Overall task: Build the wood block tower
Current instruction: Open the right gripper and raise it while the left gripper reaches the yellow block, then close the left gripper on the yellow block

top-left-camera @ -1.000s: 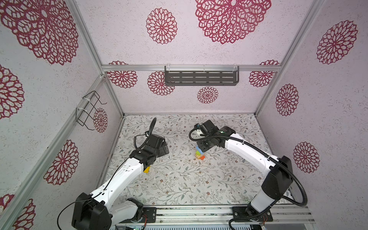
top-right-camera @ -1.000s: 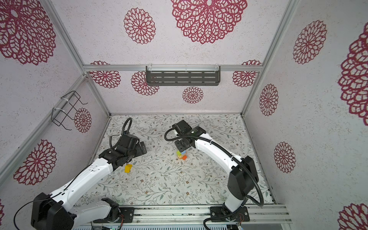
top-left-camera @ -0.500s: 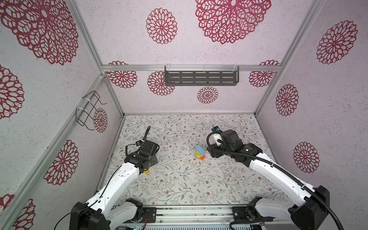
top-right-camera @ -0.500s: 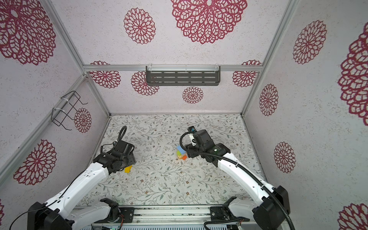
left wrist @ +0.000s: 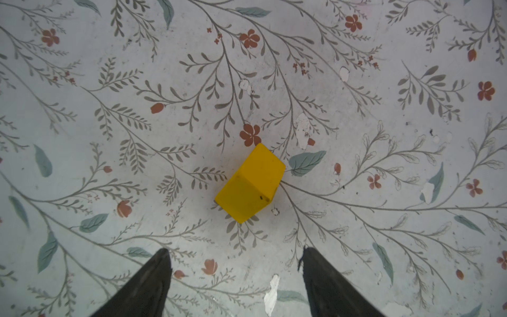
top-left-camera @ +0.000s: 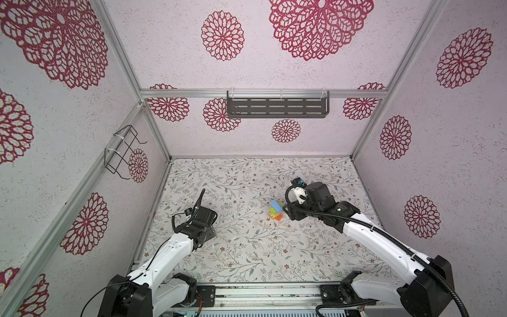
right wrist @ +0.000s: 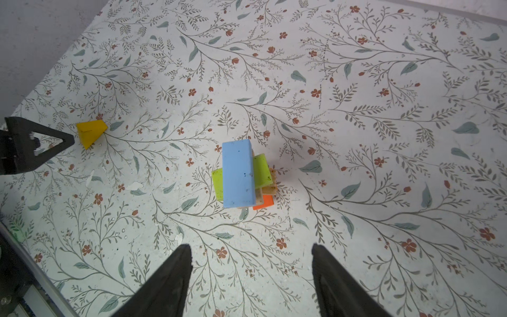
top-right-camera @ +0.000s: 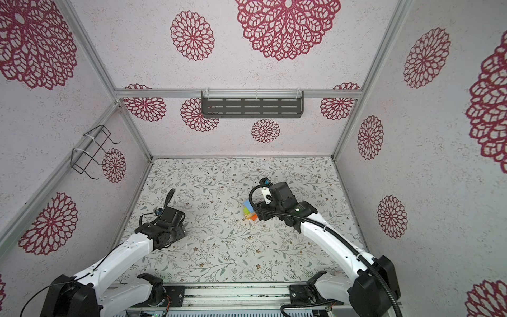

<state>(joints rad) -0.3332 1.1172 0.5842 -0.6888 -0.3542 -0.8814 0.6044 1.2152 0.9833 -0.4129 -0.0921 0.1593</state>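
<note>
**Gripping the yellow block.** The left pincer point(left wrist: 234, 249), jaws spread and empty, hangs over the yellow block point(left wrist: 251, 182). The block lies alone on the flowered surface point(left wrist: 109, 82), ahead of the fingertips and not between them. Two sloping faces meet in a ridge along its top, so the piece appears to be a wedge or roof shape. The right pincer point(right wrist: 251, 245), likewise spread and holding nothing, stands close beside the wood block tower point(right wrist: 241, 175) without touching it. The tower stands near the middle of the surface, well apart from the yellow block. A blue block point(right wrist: 237, 173) lies uppermost, crossing a green block point(right wrist: 262, 170) beneath it, with tan pieces point(right wrist: 270, 186) and an orange block point(right wrist: 264, 201) lower down. The layers are skewed rather than squared. In both top views the tower point(top-left-camera: 275, 211) point(top-right-camera: 250, 212) shows just beside the right arm's head, while the yellow block is hidden under the left arm. The step in hand is judged to be the fetching of the yellow block, the only loose piece in view, as the tower's cap. The next move calls for the left pincer to descend and turn so that its jaws close on the block's flat faces, not on the slopes, where they would likely slip. The block would then be lifted, carried across and set down centred on the blue block. A light touch is needed there, since a sideways push could upset the skewed stack.
</note>
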